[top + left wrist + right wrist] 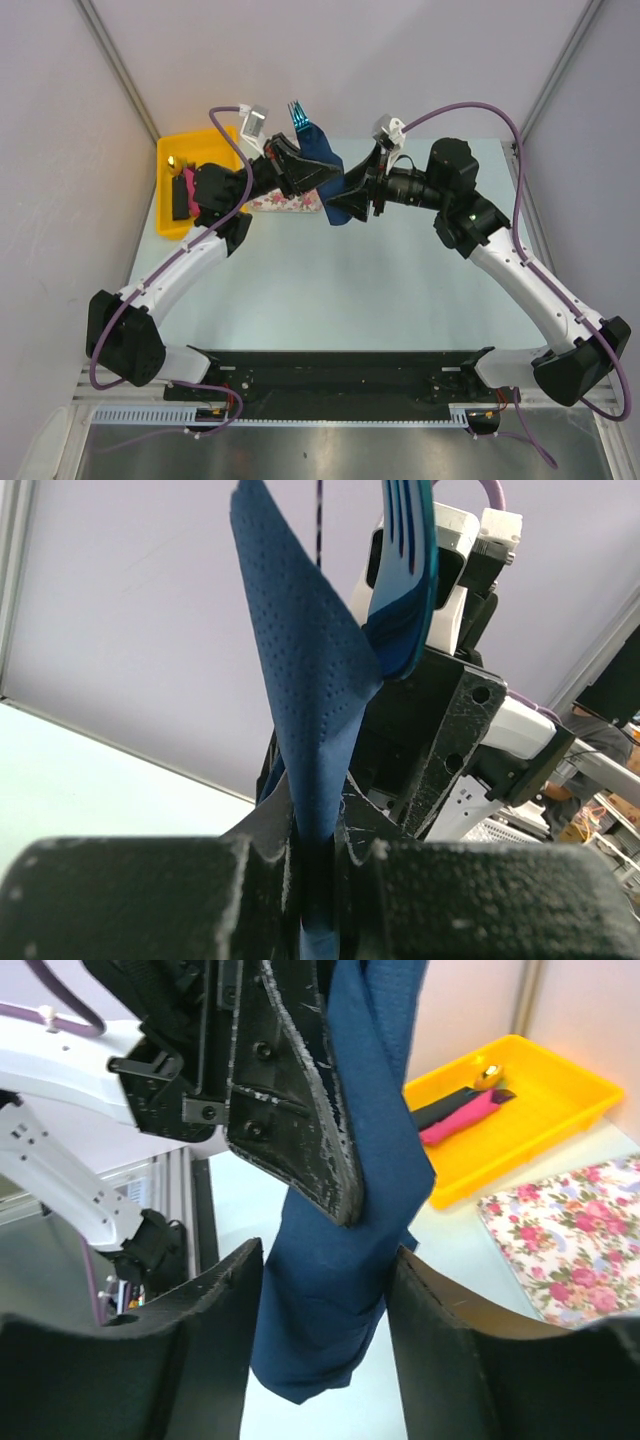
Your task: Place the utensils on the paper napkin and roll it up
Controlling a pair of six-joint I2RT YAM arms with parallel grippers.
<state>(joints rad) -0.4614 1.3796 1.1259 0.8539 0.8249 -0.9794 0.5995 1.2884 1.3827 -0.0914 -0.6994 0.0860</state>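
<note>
The dark navy paper napkin (338, 200) hangs in a loose bundle above the table, between the two arms. My left gripper (300, 168) is shut on it, with the cloth pinched between the jaws (318, 830). A blue fork (405, 570), one of the utensils, sticks up out of the napkin (310, 700), tines topmost (297, 114). My right gripper (362, 195) is open, a finger on either side of the napkin's hanging lower part (330, 1300). In the right wrist view the right finger (430, 1320) touches the cloth and the left stands just off it.
A pink-and-white floral mat (285, 203) (580, 1230) lies on the table under the left gripper. A yellow tray (172, 222) at the far left holds black and pink rolled napkins. Both arms meet at the back middle of the table.
</note>
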